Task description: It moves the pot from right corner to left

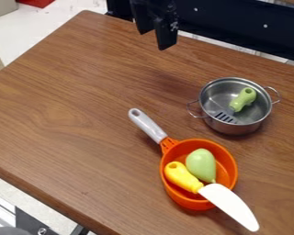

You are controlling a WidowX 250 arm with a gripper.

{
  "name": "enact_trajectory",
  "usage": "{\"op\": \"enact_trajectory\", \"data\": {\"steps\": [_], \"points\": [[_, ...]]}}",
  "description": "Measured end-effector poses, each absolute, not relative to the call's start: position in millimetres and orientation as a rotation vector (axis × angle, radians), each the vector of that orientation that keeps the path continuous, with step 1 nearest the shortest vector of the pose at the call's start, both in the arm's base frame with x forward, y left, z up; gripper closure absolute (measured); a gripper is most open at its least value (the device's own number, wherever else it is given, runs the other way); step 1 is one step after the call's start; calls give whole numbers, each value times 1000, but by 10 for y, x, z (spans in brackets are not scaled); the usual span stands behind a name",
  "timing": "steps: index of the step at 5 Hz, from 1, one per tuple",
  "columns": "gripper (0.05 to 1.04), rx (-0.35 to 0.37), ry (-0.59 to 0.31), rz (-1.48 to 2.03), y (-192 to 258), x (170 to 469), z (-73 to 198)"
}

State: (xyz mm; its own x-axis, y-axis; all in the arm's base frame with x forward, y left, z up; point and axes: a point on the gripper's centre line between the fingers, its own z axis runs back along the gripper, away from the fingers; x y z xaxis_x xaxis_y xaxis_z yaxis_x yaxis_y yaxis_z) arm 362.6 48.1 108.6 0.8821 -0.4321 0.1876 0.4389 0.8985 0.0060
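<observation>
here i am at the top of the view, my gripper (155, 38) hanging above the far part of the brown wooden table (70, 105), fingers close together. and there's the pot (234, 128), over on the right of the view, well apart from me! it's shiny metal, upright on the wood, one wire loop handle out to each side. inside it leans a slotted utensil (243, 99), green grip up near the far right wall, slotted end down toward the near side.

just nearer the camera, and what a bright one, sits the orange pan (172, 190), its grey handle pointing up and left in the view, the end of it left of the pot. in its bowl, a pale green pear-shaped piece (201, 164), and right beside that a knife (229, 205): yellow grip inside, white blade running out over the rim toward the lower right. beyond the table's far edge runs a dark panel (247, 25).
</observation>
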Motion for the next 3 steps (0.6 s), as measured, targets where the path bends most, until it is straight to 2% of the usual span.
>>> {"op": "enact_trajectory", "data": {"steps": [2,3], "points": [[86,-72,-114,-445,349,3548,899],[86,-81,-117,-387,176,3563,869]]}}
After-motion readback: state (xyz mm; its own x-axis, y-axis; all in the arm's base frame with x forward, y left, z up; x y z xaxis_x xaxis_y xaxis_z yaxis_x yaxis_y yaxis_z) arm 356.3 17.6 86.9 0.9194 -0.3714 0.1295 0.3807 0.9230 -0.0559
